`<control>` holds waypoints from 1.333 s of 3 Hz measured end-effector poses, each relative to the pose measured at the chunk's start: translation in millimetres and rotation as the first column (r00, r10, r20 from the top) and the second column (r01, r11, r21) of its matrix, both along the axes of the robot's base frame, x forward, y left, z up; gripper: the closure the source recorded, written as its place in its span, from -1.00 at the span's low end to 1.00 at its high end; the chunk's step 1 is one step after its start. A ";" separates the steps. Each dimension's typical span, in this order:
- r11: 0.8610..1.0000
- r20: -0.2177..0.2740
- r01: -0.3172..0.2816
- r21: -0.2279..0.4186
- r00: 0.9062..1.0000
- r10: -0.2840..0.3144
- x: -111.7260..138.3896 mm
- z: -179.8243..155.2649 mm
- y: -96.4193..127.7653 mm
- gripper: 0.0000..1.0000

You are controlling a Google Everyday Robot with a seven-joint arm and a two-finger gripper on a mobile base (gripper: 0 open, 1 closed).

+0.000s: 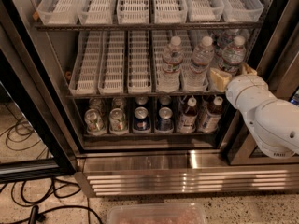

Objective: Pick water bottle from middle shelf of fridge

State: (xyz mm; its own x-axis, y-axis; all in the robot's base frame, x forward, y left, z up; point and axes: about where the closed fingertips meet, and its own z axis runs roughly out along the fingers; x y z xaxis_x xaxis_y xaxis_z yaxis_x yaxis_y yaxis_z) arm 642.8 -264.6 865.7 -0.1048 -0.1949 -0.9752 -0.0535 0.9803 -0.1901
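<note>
Three water bottles stand at the right of the middle shelf (117, 95) in the fridge (187, 177): left (171, 64), middle (201, 59) and right (232, 54). They are clear with white caps and labels. My gripper (232, 73), on a white arm coming in from the right, is at the front of the shelf at the right bottle's lower body. One tan finger (219, 77) is left of that bottle and the other (248, 69) is right of it, so the gripper is open around it. I cannot tell whether the fingers touch it.
Empty clear lane trays (135, 3) fill the top shelf and the middle shelf's left. The low shelf holds cans (117, 120) and dark-drink bottles (188, 115). The black door frame (28, 125) stands open at left. Cables (28, 204) lie on the floor. A clear tub (159, 214) is at the bottom edge.
</note>
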 end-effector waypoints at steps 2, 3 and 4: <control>0.999 -0.016 -0.025 0.031 1.000 0.025 15.6 -3.6 4.4 -0.24; 0.999 -0.029 -0.032 0.036 0.999 0.033 27.2 -7.2 4.5 -0.24; 0.999 -0.030 -0.032 0.036 0.999 0.033 27.4 -7.5 4.5 0.14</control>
